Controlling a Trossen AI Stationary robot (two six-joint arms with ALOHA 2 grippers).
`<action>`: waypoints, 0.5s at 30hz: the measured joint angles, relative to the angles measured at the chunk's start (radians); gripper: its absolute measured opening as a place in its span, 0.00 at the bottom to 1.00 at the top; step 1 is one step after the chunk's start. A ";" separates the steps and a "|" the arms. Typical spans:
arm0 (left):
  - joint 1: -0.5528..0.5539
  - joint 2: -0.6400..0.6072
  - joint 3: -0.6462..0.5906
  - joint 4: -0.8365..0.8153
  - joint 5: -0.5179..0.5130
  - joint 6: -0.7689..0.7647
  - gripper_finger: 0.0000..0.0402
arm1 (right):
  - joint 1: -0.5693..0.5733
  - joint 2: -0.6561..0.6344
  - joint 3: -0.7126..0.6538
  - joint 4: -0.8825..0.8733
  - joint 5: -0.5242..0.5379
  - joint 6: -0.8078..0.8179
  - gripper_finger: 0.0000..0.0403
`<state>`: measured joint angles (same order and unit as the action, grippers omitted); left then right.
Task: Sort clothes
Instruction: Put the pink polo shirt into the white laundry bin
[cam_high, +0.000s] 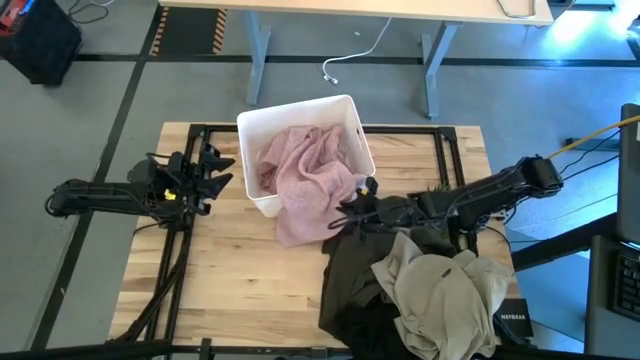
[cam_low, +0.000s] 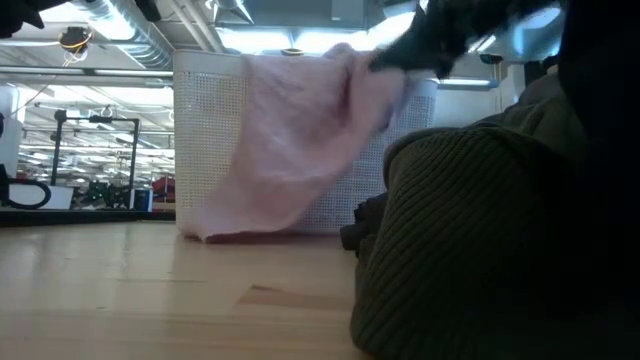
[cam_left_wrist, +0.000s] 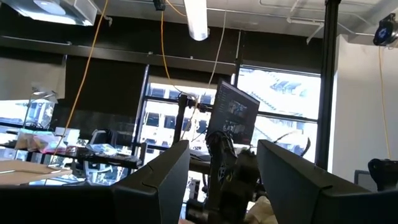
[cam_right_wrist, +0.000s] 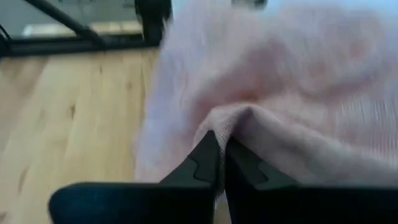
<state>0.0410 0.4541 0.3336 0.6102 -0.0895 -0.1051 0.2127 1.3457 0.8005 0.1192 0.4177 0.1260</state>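
Note:
A pale pink garment (cam_high: 305, 175) lies in the white bin (cam_high: 345, 108) and drapes over the bin's near wall, its lower end (cam_low: 215, 225) on the table. My right gripper (cam_high: 345, 208) is shut on the garment's right side; in the right wrist view the gripper (cam_right_wrist: 219, 155) shows closed on pink cloth. A pile of clothes lies at the near right: dark olive-brown (cam_high: 350, 275), beige-khaki (cam_high: 440, 290) on top, black (cam_high: 375, 335) at the front edge. My left gripper (cam_left_wrist: 224, 186) waits open at the table's left (cam_high: 215, 172), tilted upward. My right gripper pinches a raised fold (cam_right_wrist: 227, 119) of the pink garment between its two fingers, near the garment's right edge outside the bin. The fingers come from the table's right, slanting slightly down. The cloth stays draped over the bin's wall, slack, with its lower end on the table.
The ribbed olive garment (cam_low: 470, 230) fills the low view's right side, close to the bin. Bare wood (cam_high: 240, 270) lies between the bin and the table's near left corner. Black frame rails (cam_high: 175, 280) run along the table's left and far sides.

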 joint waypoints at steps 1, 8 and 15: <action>0.000 0.000 0.000 0.000 0.000 0.000 0.46 | 0.000 0.000 0.028 0.004 0.000 -0.029 0.06; 0.000 0.000 0.000 0.002 0.000 -0.001 0.46 | -0.020 -0.001 0.274 0.012 0.069 -0.285 0.03; 0.000 0.000 0.000 0.004 0.000 0.000 0.46 | -0.209 0.010 0.512 0.036 0.082 -0.480 0.02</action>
<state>0.0410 0.4541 0.3336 0.6144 -0.0897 -0.1051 0.0038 1.3555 1.3123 0.1549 0.4994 -0.3537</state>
